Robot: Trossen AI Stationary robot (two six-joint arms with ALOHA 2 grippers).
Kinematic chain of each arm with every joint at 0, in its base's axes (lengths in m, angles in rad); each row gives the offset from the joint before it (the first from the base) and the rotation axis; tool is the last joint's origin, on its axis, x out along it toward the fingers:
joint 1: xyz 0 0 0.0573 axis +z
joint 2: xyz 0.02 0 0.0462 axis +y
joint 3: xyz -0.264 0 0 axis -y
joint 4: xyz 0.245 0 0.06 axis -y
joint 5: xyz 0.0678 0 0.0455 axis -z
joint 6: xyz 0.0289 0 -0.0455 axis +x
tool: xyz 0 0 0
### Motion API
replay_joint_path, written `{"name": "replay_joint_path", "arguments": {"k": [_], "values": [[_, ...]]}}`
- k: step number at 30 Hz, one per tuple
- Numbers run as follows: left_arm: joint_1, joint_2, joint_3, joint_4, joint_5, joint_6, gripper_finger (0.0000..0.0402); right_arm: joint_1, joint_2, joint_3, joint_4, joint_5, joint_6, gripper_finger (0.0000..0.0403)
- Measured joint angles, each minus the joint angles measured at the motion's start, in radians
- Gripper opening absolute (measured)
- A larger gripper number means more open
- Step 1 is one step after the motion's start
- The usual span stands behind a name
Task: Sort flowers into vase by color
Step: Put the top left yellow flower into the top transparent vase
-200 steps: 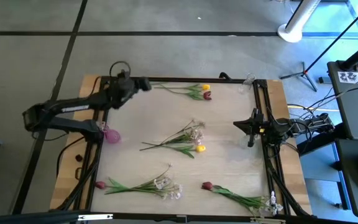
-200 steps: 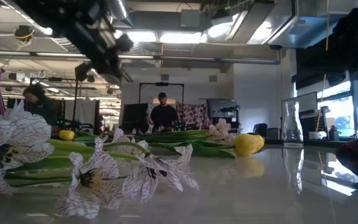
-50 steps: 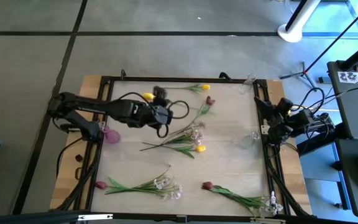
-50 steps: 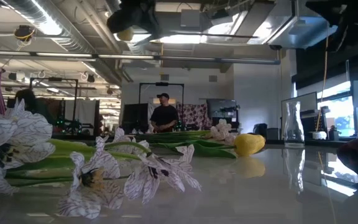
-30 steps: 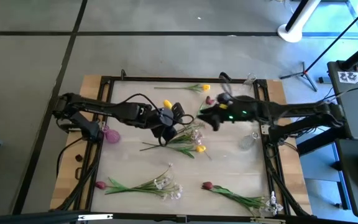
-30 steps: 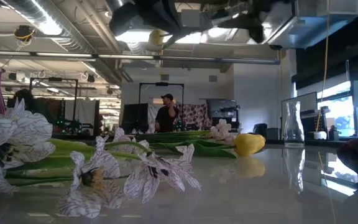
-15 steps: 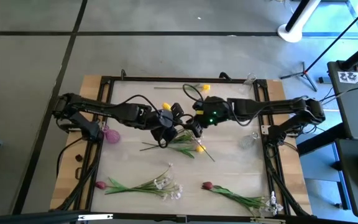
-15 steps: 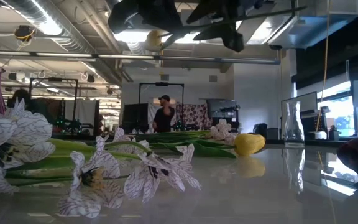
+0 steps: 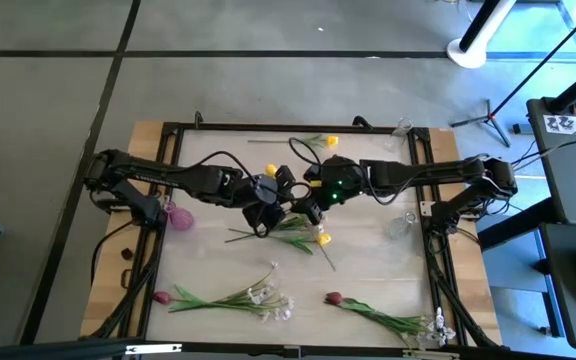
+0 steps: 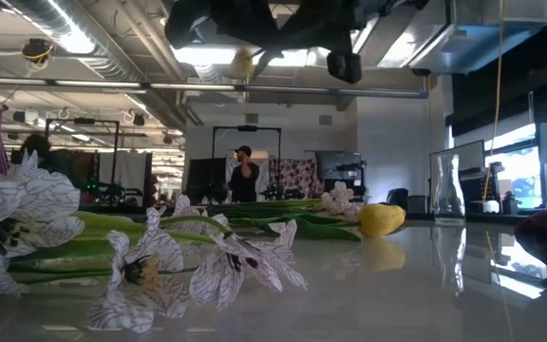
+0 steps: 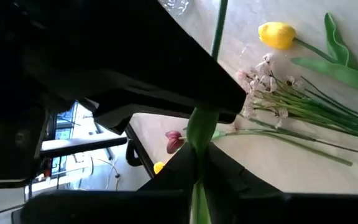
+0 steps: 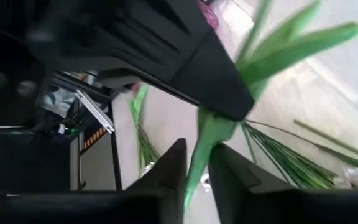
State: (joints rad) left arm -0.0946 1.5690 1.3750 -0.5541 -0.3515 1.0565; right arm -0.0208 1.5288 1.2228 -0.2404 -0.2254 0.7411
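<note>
Both grippers meet above the table's middle, high over the tabletop in the low view. My left gripper [image 9: 271,196] is shut on a yellow tulip [image 9: 270,171], whose head also shows in the low view [image 10: 243,63]. My right gripper [image 9: 308,205] comes in from the right, shut on the same stem. The stem's free end [image 9: 328,258] hangs out toward the near edge. Below them a bunch with a yellow tulip [image 9: 323,238] and white blossoms lies flat on the table. A purple vase [image 9: 178,218] stands at the left edge and a clear vase [image 9: 398,225] at the right. My left gripper pinches the yellow tulip's green stem [image 11: 199,130] between its two fingers, some way below the head. The flower is lifted clear of the table. The right arm's dark body crosses just beyond the fingertips. My right gripper has the same stem [image 12: 199,146] between its two fingers, near where a leaf [image 12: 291,46] branches off. It comes level from the table's right, close beside the left gripper. The stem is clear of the table and its free end hangs past the fingers.
Another yellow tulip [image 9: 330,141] lies by the far edge. Near the near edge lie a dark red tulip [image 9: 160,297] with white blossoms [image 9: 268,300] and a second dark red tulip [image 9: 334,298]. Another clear vase [image 9: 400,128] stands at the far right corner. A person [image 10: 242,176] stands in the room beyond.
My right gripper has moved toward the table's left and come up against the left gripper at the held tulip's stem. The stem's free end has swung a little toward the near edge. The left arm has stayed about where it was.
</note>
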Motion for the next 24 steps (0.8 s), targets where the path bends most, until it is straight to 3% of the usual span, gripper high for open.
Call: {"name": "replay_joint_path", "arguments": {"k": [3,9,12,19,24], "values": [[-0.002,0.001,-0.001,0.026,0.000,-0.004,0.0042,0.000,-0.001,0.000,-0.022,0.006,0.012,0.0012],[-0.014,-0.007,-0.001,0.054,-0.089,-0.038,0.0073,0.001,-0.019,0.000,-0.022,0.032,0.010,0.0017],[0.003,-0.051,-0.001,0.035,-0.131,-0.125,0.0090,0.000,-0.057,0.001,-0.045,0.083,-0.012,0.0008],[0.070,-0.285,-0.001,-0.086,-0.188,-0.575,0.0124,-0.062,-0.190,0.002,-0.070,0.281,-0.122,0.0011],[0.091,-0.456,-0.005,-0.170,-0.118,-1.025,0.0130,-0.213,-0.287,0.002,-0.083,0.448,-0.266,0.0009]]}}
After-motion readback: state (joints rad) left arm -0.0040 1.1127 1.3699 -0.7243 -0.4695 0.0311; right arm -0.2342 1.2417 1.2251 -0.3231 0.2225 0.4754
